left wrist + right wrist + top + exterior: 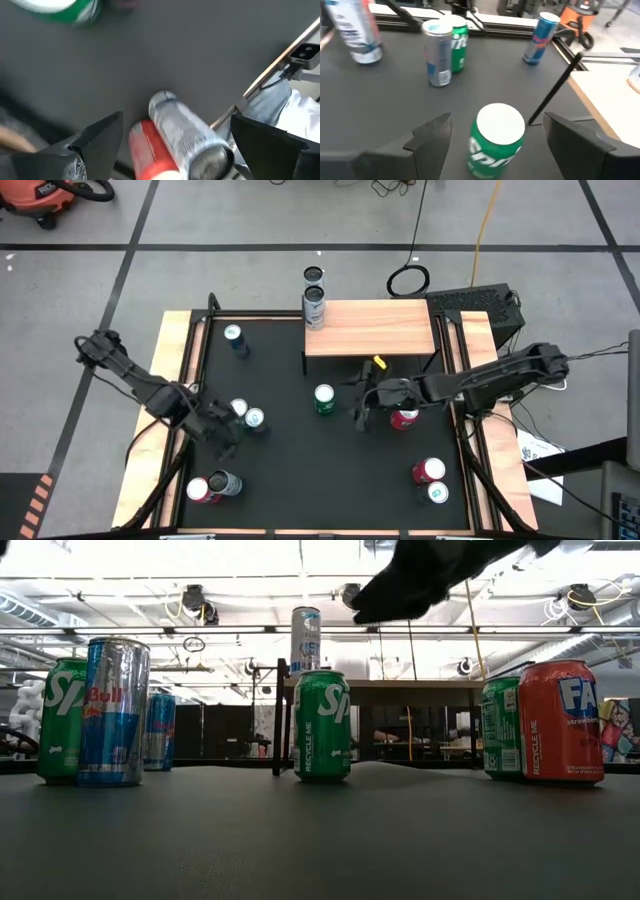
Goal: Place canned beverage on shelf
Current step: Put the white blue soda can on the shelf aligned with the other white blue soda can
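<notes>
— So where's the right claw (362, 412) just now?
— Over the middle of the black desk (290, 470), fingers spread wide and holding nothing. The green can (324, 400) stands upright just beside it, and in the wrist view that green can sits between the two dark fingers (432, 132), apart from both

— And the left claw (228, 432)?
— Down at the left side of the desk, also wide open and gripping nothing. Its wrist view looks onto a silver can (187, 132) and a red can (150, 152) standing side by side at the near left corner

— Where's the shelf (372, 328)?
— At the far edge of the desk, light wood top on thin black legs. Two tall silver and white cans stand on its left end

— What else is about?
— A red can stands under the right arm (404, 418), a red and a green can pair up at the near right (431, 478), two cans stand close to the left claw (247, 415), and a blue can (236, 338) stands far left, near the shelf
</notes>
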Controlling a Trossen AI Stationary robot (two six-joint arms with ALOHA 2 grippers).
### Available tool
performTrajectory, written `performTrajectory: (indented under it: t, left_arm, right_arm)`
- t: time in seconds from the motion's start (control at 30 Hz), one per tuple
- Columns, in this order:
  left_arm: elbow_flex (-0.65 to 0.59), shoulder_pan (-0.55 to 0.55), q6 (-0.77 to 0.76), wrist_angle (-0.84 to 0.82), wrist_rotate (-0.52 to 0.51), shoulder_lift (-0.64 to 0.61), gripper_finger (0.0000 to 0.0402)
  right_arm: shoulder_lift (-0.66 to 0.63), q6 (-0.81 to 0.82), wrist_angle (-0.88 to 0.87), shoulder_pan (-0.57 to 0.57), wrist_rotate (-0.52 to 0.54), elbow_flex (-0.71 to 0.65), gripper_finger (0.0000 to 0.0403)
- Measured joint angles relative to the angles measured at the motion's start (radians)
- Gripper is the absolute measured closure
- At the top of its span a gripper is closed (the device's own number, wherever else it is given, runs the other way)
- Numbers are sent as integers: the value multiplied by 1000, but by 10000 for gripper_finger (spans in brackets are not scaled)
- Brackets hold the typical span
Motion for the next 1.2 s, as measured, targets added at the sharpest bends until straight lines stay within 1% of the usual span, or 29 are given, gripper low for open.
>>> performTrajectory:
  t: [0.1,0.27,0.33,0.43,0.6,0.8,0.9,1.2]
  left_arm:
    - [62,-50,-118,1,37,47,37]
    - [128,-143,-322,2,57,148,37]
    - [139,-172,-377,4,80,188,37]
    - [140,-203,-434,5,81,233,36]
    - [140,-221,-445,11,52,280,36]
    - [136,-220,-445,16,-19,298,36]
    - [133,-220,-441,12,-22,305,39]
    - [133,-224,-422,23,-2,307,99]
  right_arm:
    - [39,-6,11,-15,2,0,106]
    - [84,-14,17,-28,1,0,106]
    - [92,-27,14,-30,0,0,106]
    - [93,-53,14,-30,-1,0,106]
    - [87,-80,10,-30,-51,0,106]
    - [87,-99,15,-30,-52,0,106]
    - [87,-106,28,-30,-52,0,106]
    - [87,-95,26,-30,-52,0,106]
